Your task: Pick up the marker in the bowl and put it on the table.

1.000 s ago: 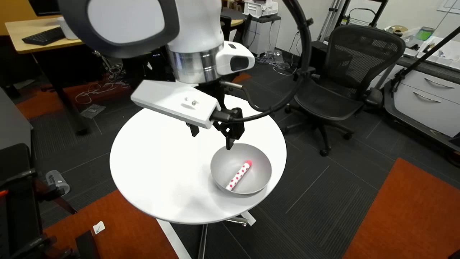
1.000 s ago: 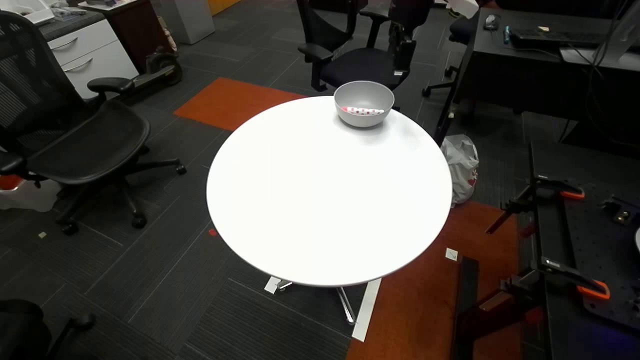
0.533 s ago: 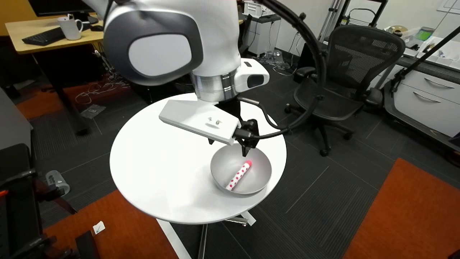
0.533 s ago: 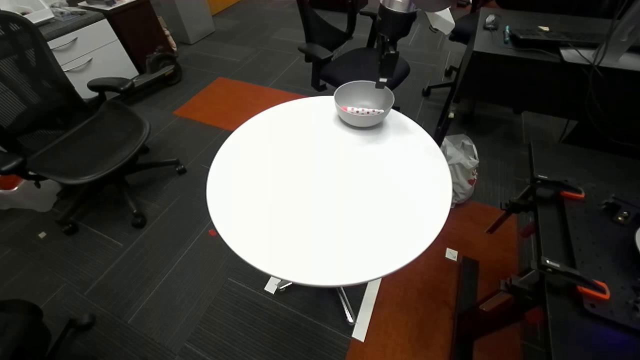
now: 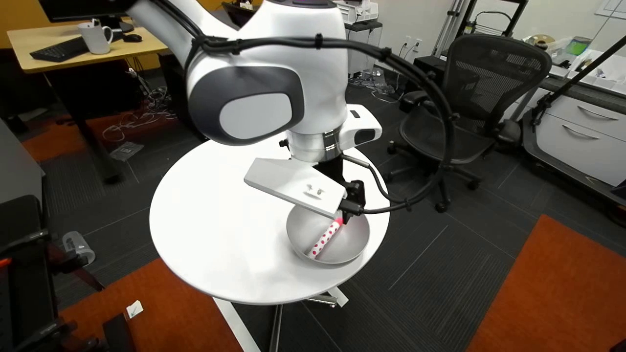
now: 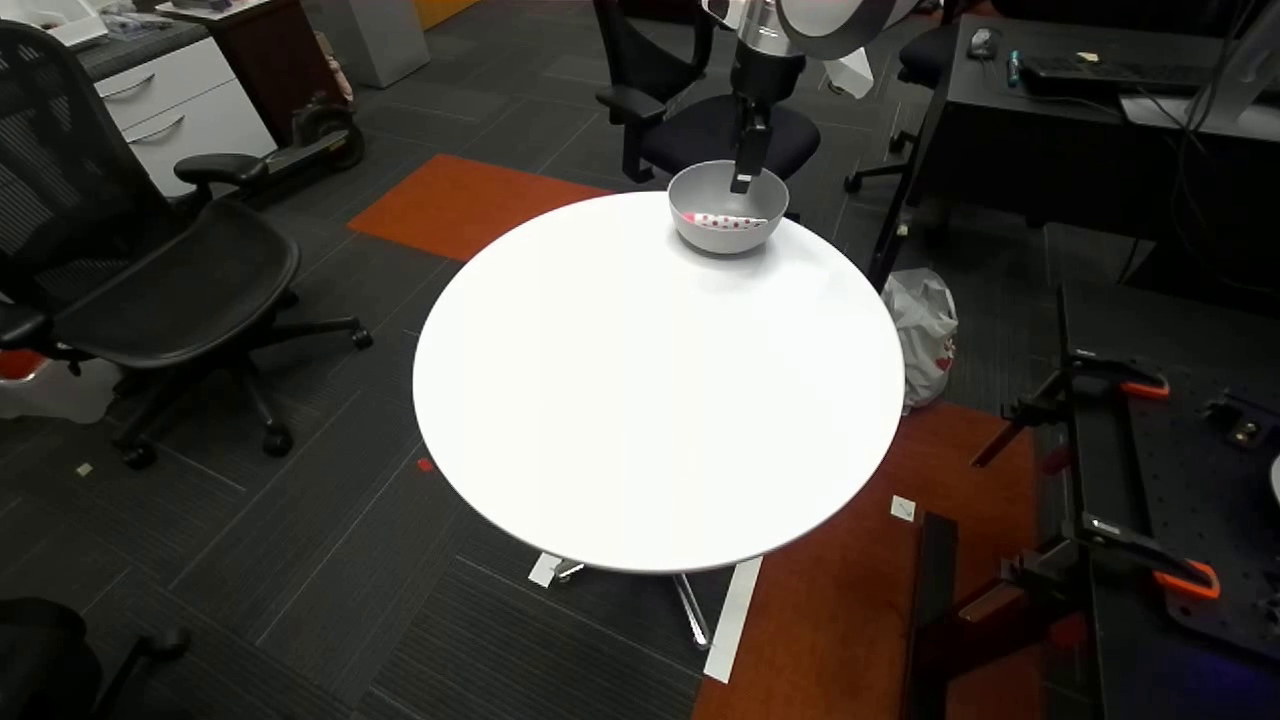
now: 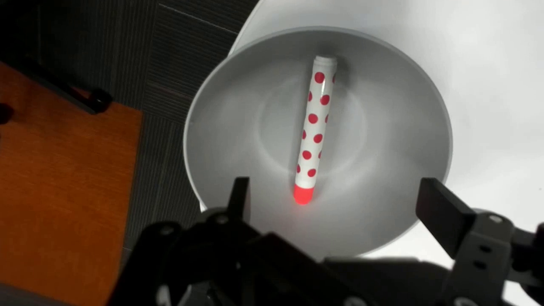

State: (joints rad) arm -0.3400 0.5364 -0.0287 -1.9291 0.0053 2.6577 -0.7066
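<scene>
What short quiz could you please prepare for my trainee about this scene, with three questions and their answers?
1. True or false: the black two-fingered tool is open.
2. Choose: relative to the grey round bowl, the white cylindrical marker with red dots lies (a) beside it, (b) under it, (c) inside it.
3. In the wrist view, which colour is the marker's end nearest the tool?
Key: 1: true. 2: c. 3: red.
</scene>
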